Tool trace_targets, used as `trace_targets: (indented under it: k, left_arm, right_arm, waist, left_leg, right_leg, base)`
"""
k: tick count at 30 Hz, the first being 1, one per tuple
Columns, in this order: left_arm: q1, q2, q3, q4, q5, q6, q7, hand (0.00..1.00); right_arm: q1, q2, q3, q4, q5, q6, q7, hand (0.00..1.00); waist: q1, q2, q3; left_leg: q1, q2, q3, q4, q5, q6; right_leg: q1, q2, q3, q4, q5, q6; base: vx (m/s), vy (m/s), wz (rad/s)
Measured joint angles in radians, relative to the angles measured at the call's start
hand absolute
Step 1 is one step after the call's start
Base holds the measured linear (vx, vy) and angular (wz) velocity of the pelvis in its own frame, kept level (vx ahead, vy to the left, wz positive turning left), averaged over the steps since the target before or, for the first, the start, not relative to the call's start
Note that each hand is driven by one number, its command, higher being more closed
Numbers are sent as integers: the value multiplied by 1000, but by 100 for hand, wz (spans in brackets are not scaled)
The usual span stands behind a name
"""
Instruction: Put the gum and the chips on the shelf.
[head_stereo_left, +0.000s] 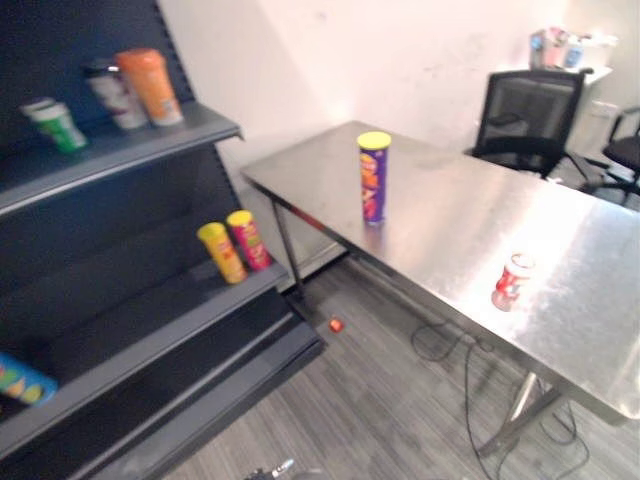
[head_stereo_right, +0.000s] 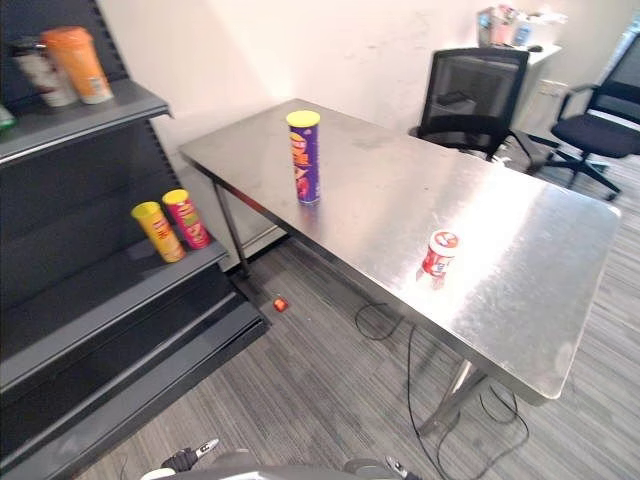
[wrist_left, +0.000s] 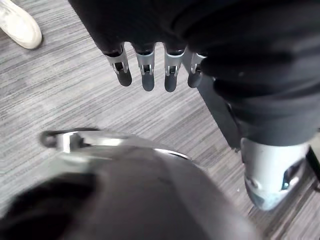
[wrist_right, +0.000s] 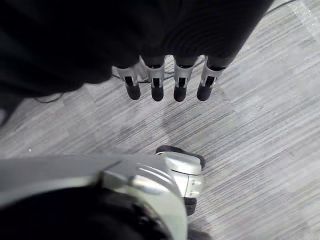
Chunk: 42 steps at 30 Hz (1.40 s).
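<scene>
Shelf (head_stereo_left: 120, 150), bench (head_stereo_right: 380, 195), one chips can (head_stereo_left: 373, 178), one gum tub (head_stereo_right: 438, 254): nothing is taken yet.
The shelf carries three containers on its upper board and three cans below. On the bench the tall chips can stands upright; it is probably light, stiff and smooth, so the middle of its body is the place to hold. The small gum tub, well apart from it, looks light and easy to tip; pinch its sides. The left robot hand (wrist_left: 145, 70) and the right robot hand (wrist_right: 157, 82) hang over the floor, fingers straight, holding nothing.

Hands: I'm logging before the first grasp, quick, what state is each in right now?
Left hand: open, holding nothing.
Right hand: open, holding nothing.
</scene>
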Motion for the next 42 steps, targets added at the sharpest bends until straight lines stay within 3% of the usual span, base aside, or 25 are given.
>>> trace_targets:
  k: [3,4,5,8,9,11,12,14,17,18,20,21,22,23,25,26,28,32,33,42]
  left_arm:
    - [41,-20,95,-5,-22,0,2,0]
    - [56,-34,135,0,-22,3,2,0]
    - [75,-37,171,2,-20,13,2,0]
    - [65,-9,224,33,-18,22,2,0]
    - [62,-4,220,37,-16,26,1,0]
    - [33,15,108,36,-11,27,-1,0]
    - [-4,28,31,36,-9,23,-1,0]
    - [-53,44,-53,34,2,20,-1,0]
    - [-80,35,-89,31,11,12,-4,0]
    - [-76,31,-85,27,12,9,-2,0]
    - [-69,30,-82,25,11,8,1,0]
    - [-66,30,-82,25,11,8,1,0]
    - [-62,33,-85,24,12,6,3,0]
    - [-59,39,-93,24,13,0,3,0]
    - [-59,52,-103,26,21,-1,0,0]
    - [-64,54,-118,30,27,0,-1,0]
    - [-63,59,-131,38,28,0,0,0]
    - [-57,64,-143,37,25,0,1,0]
    - [-61,80,-259,38,26,0,13,0]
    - [-55,78,-235,38,26,-1,13,0]
  right_arm:
    - [11,-12,50,-26,6,0,-2,0]
    - [17,-24,81,-30,21,-1,-4,0]
    - [20,-22,102,-30,40,0,-12,0]
    - [23,-2,124,-20,47,-5,-14,0]
    - [23,0,123,-13,47,-4,-15,0]
    - [38,-3,106,-18,49,-9,-15,0]
    - [48,0,63,-27,51,-14,-15,0]
    - [57,6,-6,-50,64,-20,-16,0]
    - [63,15,-55,-59,81,-21,-18,0]
    - [76,7,-62,-55,85,-13,-19,0]
    - [91,15,-78,-40,81,8,-18,0]
    - [97,18,-77,-37,78,12,-18,0]
    - [104,24,-76,-35,76,17,-19,0]
    - [94,24,-74,-28,72,22,-19,0]
    - [71,30,-63,-26,71,22,-18,0]
    - [49,24,-32,-26,71,22,-18,0]
    - [39,16,7,-27,71,21,-17,0]
    - [31,16,58,-47,70,4,-15,0]
    - [11,-4,205,-47,39,1,-15,0]
    - [11,-2,205,-48,42,1,-12,0]
  waist:
    - [-6,15,-12]
    - [-6,32,-30]
    - [-4,29,-53]
    - [-2,-22,-67]
    - [-1,-27,-70]
    - [-18,-28,-90]
    - [-36,-26,-110]
    - [-43,-27,-99]
    - [-39,-4,-54]
    - [-40,6,-43]
    - [-39,14,-36]
    - [-39,13,-36]
    - [-36,7,-40]
    - [-30,-16,-49]
    - [-20,-39,-61]
    - [-23,-37,-58]
    - [-24,-35,-59]
    - [-2,-56,-67]
    - [17,-68,-106]
    - [20,-71,-109]
  left_leg:
    - [-12,42,-115,-218,24,24]
    - [-12,51,-148,-281,46,-15]
    - [-15,20,-113,-272,48,-35]
    - [-24,-23,-24,-180,6,-47]
    - [-19,-38,-24,-169,6,-47]
    - [-1,-97,-4,-224,5,-44]
    - [-18,-124,8,-279,12,-12]
    - [-37,-144,42,-315,36,14]
    - [5,-137,154,-385,65,45]
    - [35,-119,213,-423,82,64]
    - [79,-104,238,-460,96,62]
    - [91,-98,242,-471,102,59]
    - [108,-98,248,-497,117,47]
    - [113,-116,241,-518,134,37]
    - [88,-151,152,-560,165,33]
    - [65,-153,140,-568,182,32]
    - [69,-142,94,-589,195,23]
    - [93,-118,83,-605,201,7]
    - [131,-174,61,-671,215,28]
    - [146,-174,55,-675,215,28]
  right_leg:
    - [-31,6,134,19,-59,50]
    - [-69,12,196,28,-69,67]
    - [-100,-8,250,28,-73,66]
    - [-162,-53,264,91,-30,117]
    - [-162,-64,277,90,-23,128]
    - [-206,-120,273,88,24,170]
    - [-262,-146,264,79,54,165]
    - [-310,-165,257,62,108,153]
    - [-352,-155,228,37,215,101]
    - [-354,-150,137,60,218,84]
    - [-361,-137,-7,259,101,64]
    - [-347,-129,-43,287,78,64]
    - [-315,-128,-108,259,61,67]
    - [-288,-129,-134,157,65,79]
    - [-246,-135,-129,-19,68,102]
    - [-240,-134,-136,-89,95,129]
    - [-218,-119,-142,-135,121,125]
    - [-189,-97,-149,-169,126,122]
    - [-157,-135,-147,-203,150,140]
    - [-139,-136,-160,-203,150,140]
  base:
    - [183,478,-154]
    - [186,515,-167]
    - [182,503,-162]
    - [137,407,-126]
    - [62,345,-102]
    - [-39,298,-69]
    - [-55,219,-38]
    - [-63,200,-61]
    - [-112,162,-108]
    - [-108,87,-97]
    - [-37,6,-55]
    - [14,-36,-31]
    - [34,-57,-34]
    - [40,-62,-40]
    - [40,-141,-44]
    - [-3,-168,-22]
    - [-30,-116,10]
    - [-28,-76,2]
    - [-16,-26,4]
    - [0,0,1]
